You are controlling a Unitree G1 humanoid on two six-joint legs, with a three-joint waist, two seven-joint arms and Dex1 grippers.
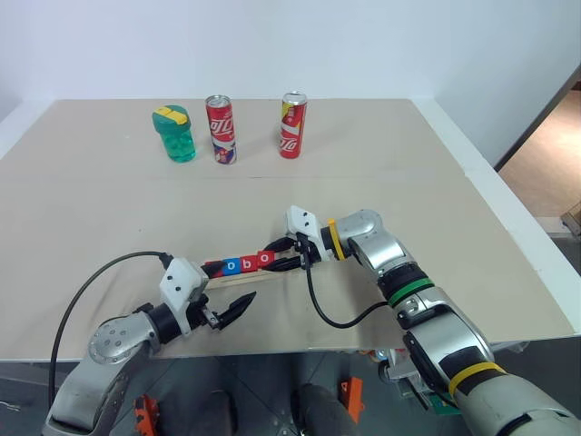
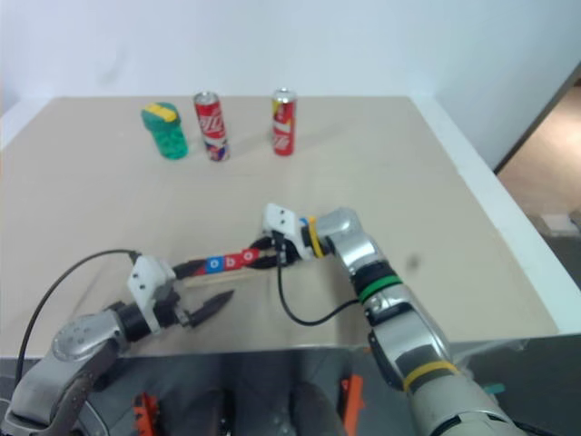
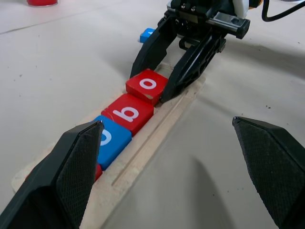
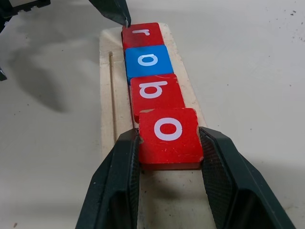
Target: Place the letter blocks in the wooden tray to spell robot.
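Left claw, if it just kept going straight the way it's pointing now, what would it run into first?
Probably the wooden tray with its row of letter blocks, which lies directly ahead of the open left claw. Beyond those sits the right claw, gripping the red o block.

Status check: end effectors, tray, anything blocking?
Left end effector open, hovering at tray end. Right end effector shut on fourth block, red o, on wooden tray. R, o, b seated. Blue block beyond tray. Nothing blocking.

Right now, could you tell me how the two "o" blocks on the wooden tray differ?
The blue o block is blue; the red o block is red. The blue one sits free between the r block and the b block; the red one is last in the row, between the right gripper's fingers. Both lie flat on the wooden tray with a white lowercase o.
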